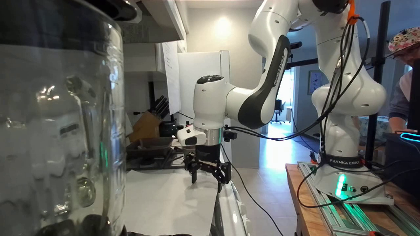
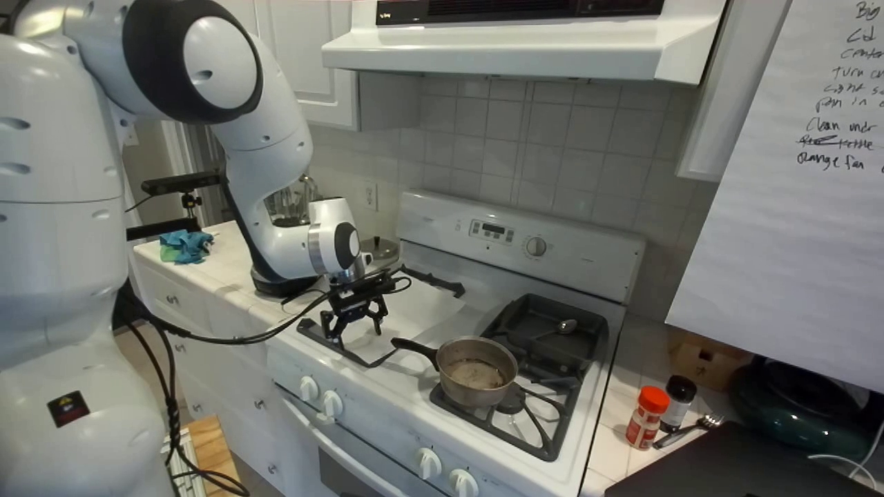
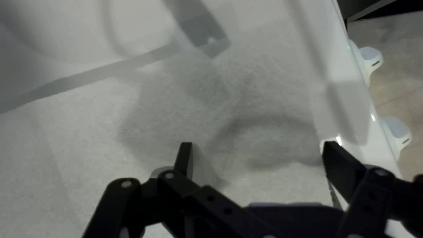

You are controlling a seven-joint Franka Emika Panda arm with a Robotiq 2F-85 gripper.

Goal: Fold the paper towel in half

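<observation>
The paper towel (image 1: pixel 164 196) is a large white sheet lying flat over the left part of the stove top. It also shows in another exterior view (image 2: pixel 428 304), partly behind the gripper, with dark grate parts sticking out around it. In the wrist view the towel (image 3: pixel 99 148) fills much of the picture, and its front edge runs near the right finger. My gripper (image 1: pixel 206 186) points down over the towel's front edge, open and empty. In the wrist view the fingers (image 3: pixel 257 143) are wide apart, one over the towel, one at its edge. Whether the fingertips touch it, I cannot tell.
A saucepan (image 2: pixel 476 373) stands on the front burner beside the towel, its handle pointing toward the gripper. A dark square pan (image 2: pixel 549 331) with a spoon sits behind it. A glass blender jar (image 1: pixel 65 137) stands close in an exterior view. Stove knobs (image 2: pixel 331 404) line the front.
</observation>
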